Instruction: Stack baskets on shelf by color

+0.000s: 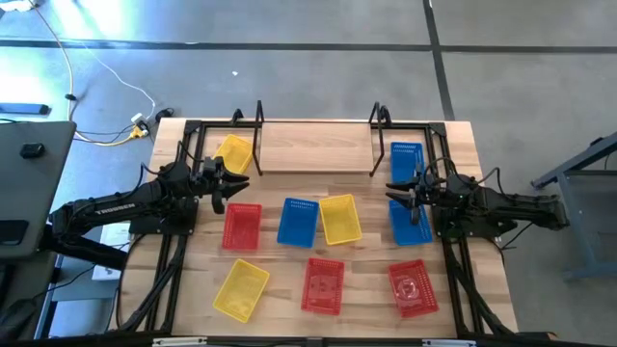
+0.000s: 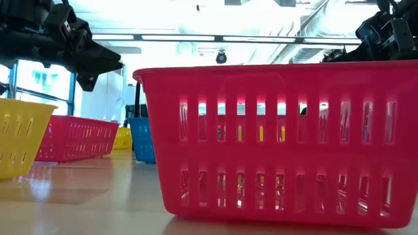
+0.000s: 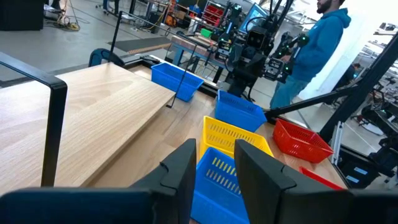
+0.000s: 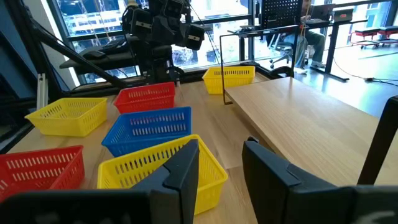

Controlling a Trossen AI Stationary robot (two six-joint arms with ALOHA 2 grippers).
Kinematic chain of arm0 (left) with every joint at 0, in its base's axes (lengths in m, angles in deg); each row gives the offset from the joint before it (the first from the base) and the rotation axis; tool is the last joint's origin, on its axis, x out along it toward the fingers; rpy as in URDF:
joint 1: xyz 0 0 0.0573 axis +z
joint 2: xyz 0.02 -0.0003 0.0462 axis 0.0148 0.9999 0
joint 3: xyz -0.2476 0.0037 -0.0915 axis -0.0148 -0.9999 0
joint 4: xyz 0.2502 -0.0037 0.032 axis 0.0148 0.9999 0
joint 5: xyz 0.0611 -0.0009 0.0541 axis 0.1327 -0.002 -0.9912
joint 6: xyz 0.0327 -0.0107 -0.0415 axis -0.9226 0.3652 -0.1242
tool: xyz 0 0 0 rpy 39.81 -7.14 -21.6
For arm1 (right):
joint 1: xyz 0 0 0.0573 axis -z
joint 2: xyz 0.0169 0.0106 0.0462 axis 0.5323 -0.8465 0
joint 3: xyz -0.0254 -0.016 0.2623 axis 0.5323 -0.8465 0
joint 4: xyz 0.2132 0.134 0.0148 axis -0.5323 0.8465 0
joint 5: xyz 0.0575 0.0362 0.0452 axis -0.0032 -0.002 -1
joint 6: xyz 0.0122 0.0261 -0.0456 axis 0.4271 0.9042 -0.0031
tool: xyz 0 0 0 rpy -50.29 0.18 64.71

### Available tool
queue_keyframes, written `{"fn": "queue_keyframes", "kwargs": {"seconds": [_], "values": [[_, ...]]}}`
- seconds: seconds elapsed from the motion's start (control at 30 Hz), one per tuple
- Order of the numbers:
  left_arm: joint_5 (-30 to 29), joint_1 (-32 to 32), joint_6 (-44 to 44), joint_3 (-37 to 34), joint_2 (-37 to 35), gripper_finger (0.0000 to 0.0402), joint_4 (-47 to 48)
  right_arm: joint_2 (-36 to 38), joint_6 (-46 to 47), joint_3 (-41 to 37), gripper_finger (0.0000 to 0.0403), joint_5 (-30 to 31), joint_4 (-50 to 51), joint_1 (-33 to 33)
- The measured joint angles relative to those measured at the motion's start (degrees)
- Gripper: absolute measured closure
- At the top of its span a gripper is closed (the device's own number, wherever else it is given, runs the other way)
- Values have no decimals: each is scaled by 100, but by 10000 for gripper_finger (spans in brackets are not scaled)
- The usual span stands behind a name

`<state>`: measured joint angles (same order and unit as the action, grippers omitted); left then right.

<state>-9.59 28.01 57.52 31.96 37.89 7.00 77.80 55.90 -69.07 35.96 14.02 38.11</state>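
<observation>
Red perforated plastic basket (image 2: 281, 140) nearest, bench front edge; left tool (image 1: 228, 182), right tool (image 1: 403, 191) parted, empty. Grip rims squarely.

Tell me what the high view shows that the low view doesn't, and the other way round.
Only the high view shows the shelf, bare of baskets, and all nine baskets laid out. Only the low view shows the slotted side wall of the nearest red basket and the room's ceiling lights. Both show red, yellow and blue baskets sitting on the tabletop.
</observation>
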Motion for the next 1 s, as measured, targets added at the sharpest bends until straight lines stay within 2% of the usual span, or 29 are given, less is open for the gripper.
{"fn": "queue_keyframes", "kwargs": {"seconds": [0.57, 1.0], "values": [[-9, -2, 3, 0, -1, 303, 0, 1, 0, 1, 292, -1, 1, 0], [-9, -4, 519, 0, -2, 303, 0, 2, 1, -1, 292, 0, 1, 1]]}}
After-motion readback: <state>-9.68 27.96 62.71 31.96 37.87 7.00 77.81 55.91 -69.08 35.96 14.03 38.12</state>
